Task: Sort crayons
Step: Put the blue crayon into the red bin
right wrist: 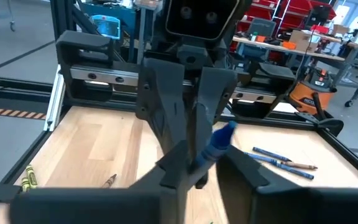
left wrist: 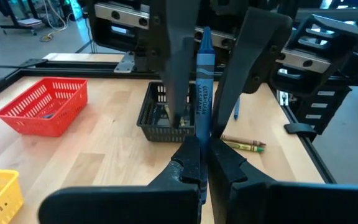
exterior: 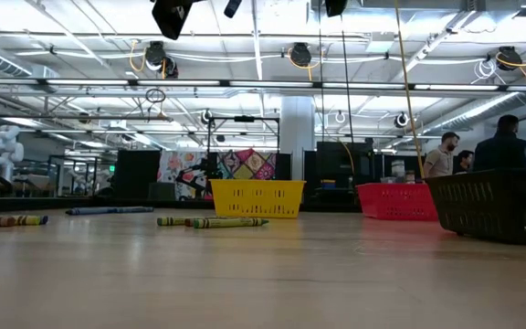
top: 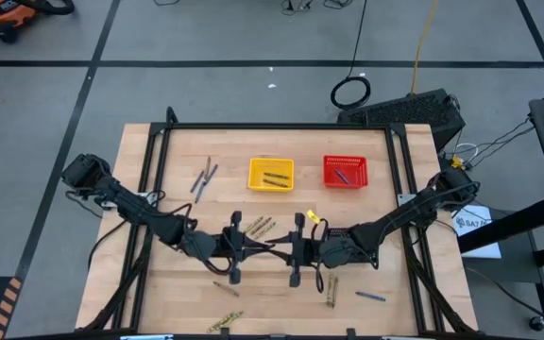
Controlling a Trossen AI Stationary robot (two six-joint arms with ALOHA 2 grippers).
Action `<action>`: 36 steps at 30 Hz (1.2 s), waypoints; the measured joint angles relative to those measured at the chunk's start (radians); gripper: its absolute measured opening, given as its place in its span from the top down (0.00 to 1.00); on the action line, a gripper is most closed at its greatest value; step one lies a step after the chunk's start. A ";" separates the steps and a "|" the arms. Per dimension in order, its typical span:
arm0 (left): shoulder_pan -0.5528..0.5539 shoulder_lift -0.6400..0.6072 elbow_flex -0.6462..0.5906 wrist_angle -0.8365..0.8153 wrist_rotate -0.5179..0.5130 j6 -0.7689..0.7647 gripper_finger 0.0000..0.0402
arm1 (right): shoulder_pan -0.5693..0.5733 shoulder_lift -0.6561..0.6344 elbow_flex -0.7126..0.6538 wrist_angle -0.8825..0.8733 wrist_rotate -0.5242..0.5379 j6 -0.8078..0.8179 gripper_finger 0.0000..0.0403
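Handover at table centre: my left gripper (left wrist: 202, 163) clamps the blue crayon (left wrist: 202, 87) upright so my right gripper's (right wrist: 197, 163) parted fingers can take it.

The wooden table (top: 168, 283) carries a yellow basket (top: 271, 174) and a red basket (top: 346, 171) side by side near its far edge; a black basket (left wrist: 164, 118) sits nearer the middle. Loose crayons (top: 203, 178) lie toward the far left corner; others (top: 224, 323) lie scattered along the near edge, and one blue crayon (top: 370, 297) rests toward the near right corner.
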 joint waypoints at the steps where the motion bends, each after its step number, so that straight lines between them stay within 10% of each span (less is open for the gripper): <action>1: 0.001 0.000 0.000 0.000 0.000 0.001 1.00 | 0.000 0.000 0.000 -0.003 -0.002 0.001 0.90; 16: 0.000 0.000 0.000 -0.015 0.005 0.017 0.88 | 0.000 0.000 0.000 -0.029 -0.034 0.012 0.99; 28: -0.001 -0.001 0.001 -0.130 -0.009 0.017 0.79 | -0.018 -0.021 0.000 -0.366 0.322 0.154 1.00; 36: -0.001 -0.001 0.001 -0.200 -0.011 -0.034 0.79 | -0.092 -0.082 0.000 -0.675 0.370 0.384 1.00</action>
